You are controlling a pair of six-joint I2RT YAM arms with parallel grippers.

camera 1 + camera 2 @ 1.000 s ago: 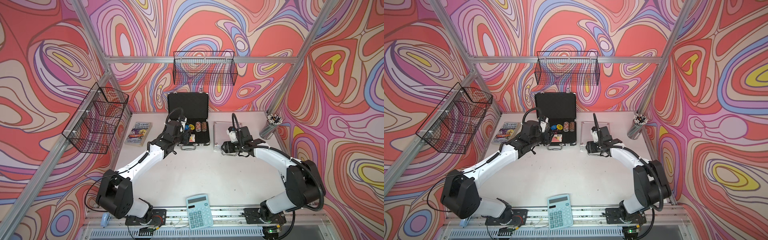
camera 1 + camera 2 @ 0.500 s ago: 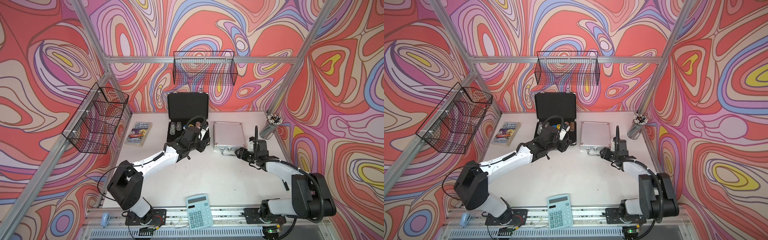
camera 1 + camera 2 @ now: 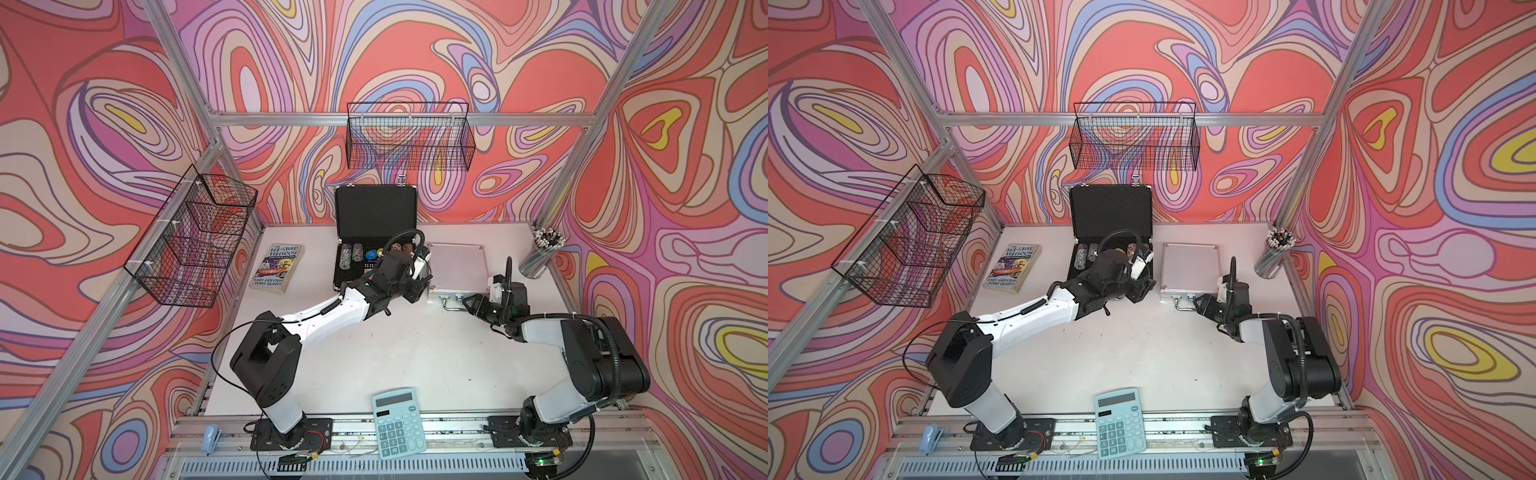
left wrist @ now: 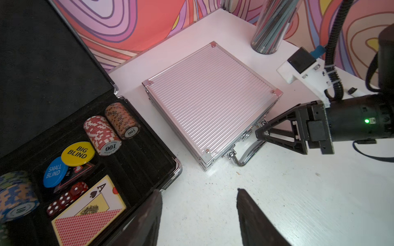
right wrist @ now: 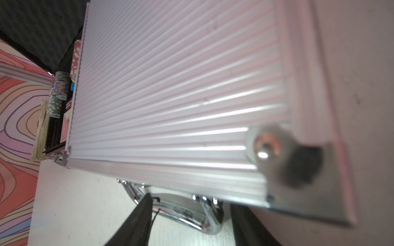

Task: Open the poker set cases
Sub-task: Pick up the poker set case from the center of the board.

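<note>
Nearest, at the front edge of the counter (image 3: 415, 353): a light-blue calculator (image 3: 399, 422). Further in, right claw (image 3: 467, 304) – spread open, straddles the handle (image 5: 183, 213) of the shut silver case (image 3: 457, 266), right of centre. Left claw (image 4: 198, 191) – open, empty, over bare counter between both cases. Behind, black case (image 3: 374, 212), lid upright, chips (image 4: 102, 134) showing, by the back wall.

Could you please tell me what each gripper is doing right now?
Left gripper: open, empty.
Right gripper: open, its fingers on either side of the silver case handle.
</note>
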